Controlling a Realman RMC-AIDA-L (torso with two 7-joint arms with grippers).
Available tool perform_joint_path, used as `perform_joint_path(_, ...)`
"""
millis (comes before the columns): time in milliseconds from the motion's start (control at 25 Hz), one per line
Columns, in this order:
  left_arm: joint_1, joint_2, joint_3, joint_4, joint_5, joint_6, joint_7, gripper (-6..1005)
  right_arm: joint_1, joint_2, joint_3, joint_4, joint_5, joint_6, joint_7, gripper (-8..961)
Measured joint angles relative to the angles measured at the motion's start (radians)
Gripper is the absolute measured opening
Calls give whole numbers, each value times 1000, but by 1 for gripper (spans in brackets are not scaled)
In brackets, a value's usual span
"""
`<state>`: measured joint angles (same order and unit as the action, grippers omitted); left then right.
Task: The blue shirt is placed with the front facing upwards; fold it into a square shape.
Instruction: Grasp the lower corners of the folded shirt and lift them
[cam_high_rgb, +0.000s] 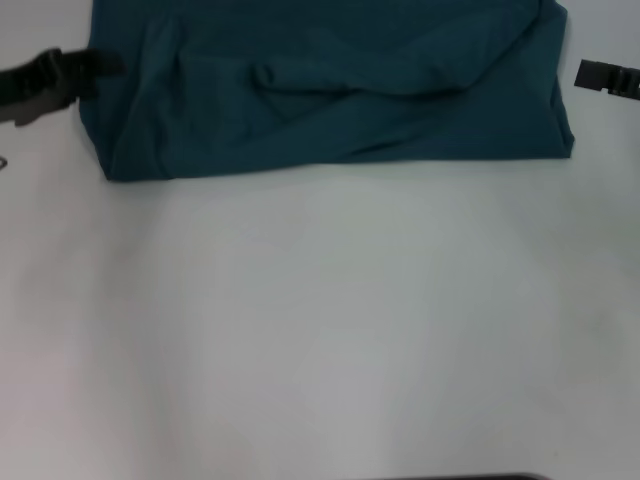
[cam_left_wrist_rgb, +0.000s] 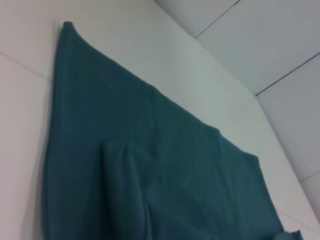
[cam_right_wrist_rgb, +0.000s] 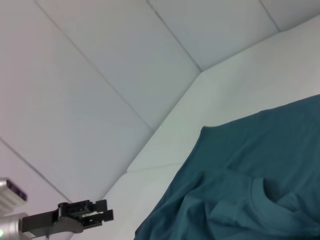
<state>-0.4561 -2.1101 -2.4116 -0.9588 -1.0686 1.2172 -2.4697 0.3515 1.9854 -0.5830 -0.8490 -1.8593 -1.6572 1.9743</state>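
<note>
White table (cam_high_rgb: 320, 330), pale panel wall behind. Left gripper (cam_high_rgb: 100, 66) touches shirt's left edge; can't tell if it grips cloth. Right gripper (cam_high_rgb: 590, 73) just off shirt's right edge, holding nothing. Blue shirt (cam_high_rgb: 330, 90) lies between them, long axis side-to-side; left arm nearer.

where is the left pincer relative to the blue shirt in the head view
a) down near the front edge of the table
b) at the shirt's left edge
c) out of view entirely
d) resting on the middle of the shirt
b) In the head view the left pincer sits right at the left edge of the blue shirt, while the right pincer hangs just off the shirt's right edge.
</note>
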Motion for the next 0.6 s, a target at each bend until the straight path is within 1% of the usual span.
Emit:
perform_joint_path(40,4,0,0,7,3,0,6,569,-2,-2,0,2,0,-5,-7,807)
perform_joint_path(120,5,7,-1,47,8,-3,10,568,-4,-5,2,3,0,-10,-14,807)
perform_joint_path(240,-8,28,-2,143,10,-30,4,568,-3,-7,9,3,1,-7,-15,807)
perform_joint_path(280,-13,30,-1,169,10,-40,0,568,-1,-7,11,3,1,-6,-16,807)
perform_joint_path(400,-23,32,2,221,12,-84,-5,569,5,-7,12,3,2,-3,-16,807)
perform_joint_path(480,-24,28,8,235,13,-121,-2,569,6,-7,12,4,2,-3,-16,808)
perform_joint_path(600,-26,27,11,248,13,-142,28,569,5,-6,12,4,2,-2,-18,808)
